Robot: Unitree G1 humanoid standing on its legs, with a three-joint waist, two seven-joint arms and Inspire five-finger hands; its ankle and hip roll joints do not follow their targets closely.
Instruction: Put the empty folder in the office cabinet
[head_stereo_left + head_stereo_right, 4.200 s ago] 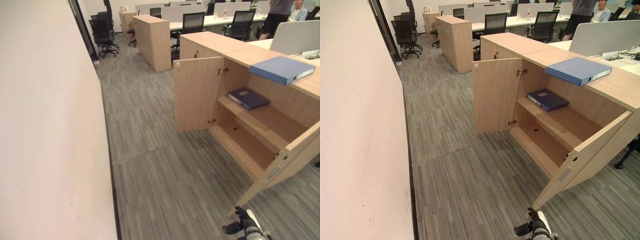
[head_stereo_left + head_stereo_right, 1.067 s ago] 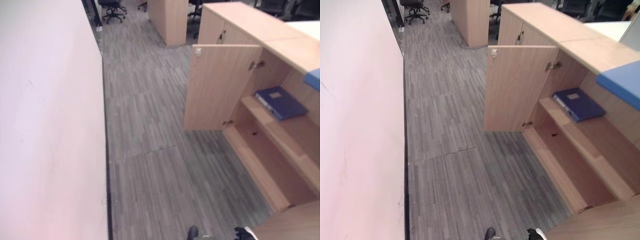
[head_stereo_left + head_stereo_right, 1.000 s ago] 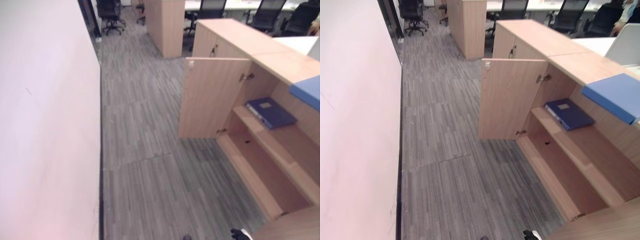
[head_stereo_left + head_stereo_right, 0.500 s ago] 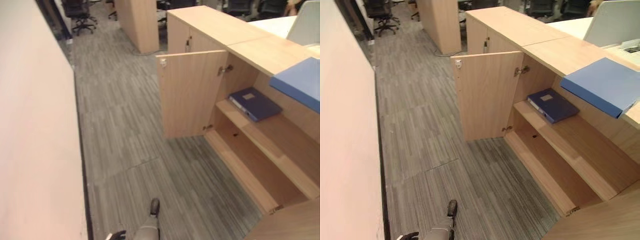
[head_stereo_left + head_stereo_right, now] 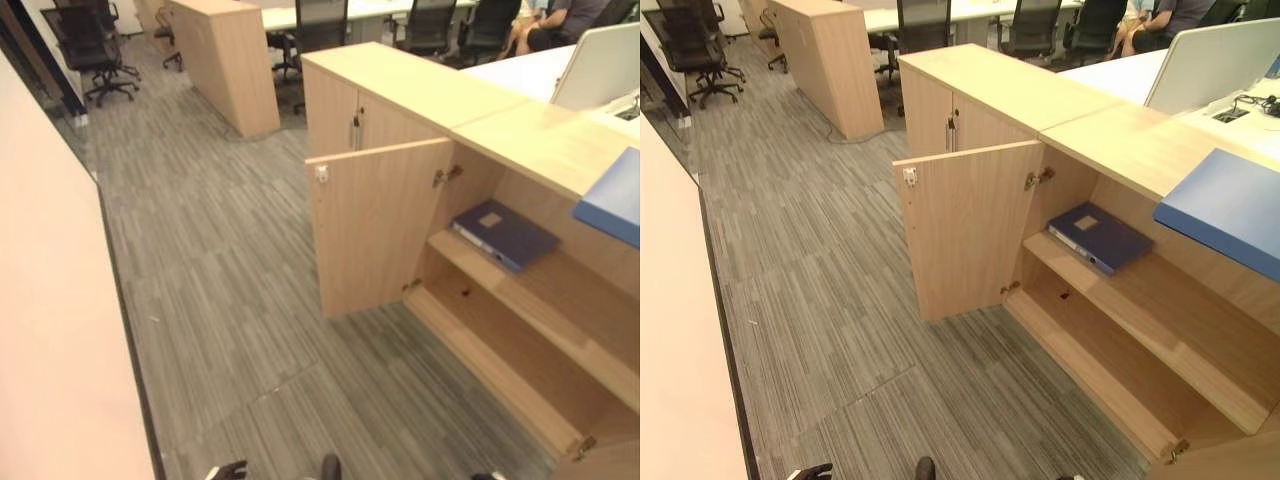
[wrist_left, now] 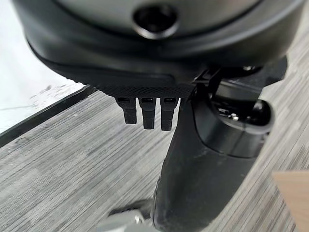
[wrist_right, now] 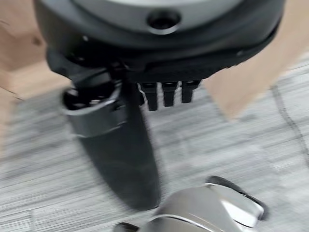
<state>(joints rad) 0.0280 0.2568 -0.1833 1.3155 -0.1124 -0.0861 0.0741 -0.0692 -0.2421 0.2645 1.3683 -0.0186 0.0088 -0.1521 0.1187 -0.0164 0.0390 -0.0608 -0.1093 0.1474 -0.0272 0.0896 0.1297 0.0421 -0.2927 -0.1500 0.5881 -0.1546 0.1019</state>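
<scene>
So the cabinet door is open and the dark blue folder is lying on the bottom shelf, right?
Not quite. The cabinet door is open, but the dark blue folder is lying on the upper shelf, not the bottom one. The right eye view shows it.

cabinet (image 5: 1080,120) at right, its door (image 5: 965,230) swung out over the floor (image 5: 820,260) | one folder (image 5: 1098,237) on the upper shelf (image 5: 1160,320) inside | another folder (image 5: 1230,210) on the cabinet top, overhanging its front edge | chairs (image 5: 690,40) behind | wall (image 5: 670,360) at left
</scene>
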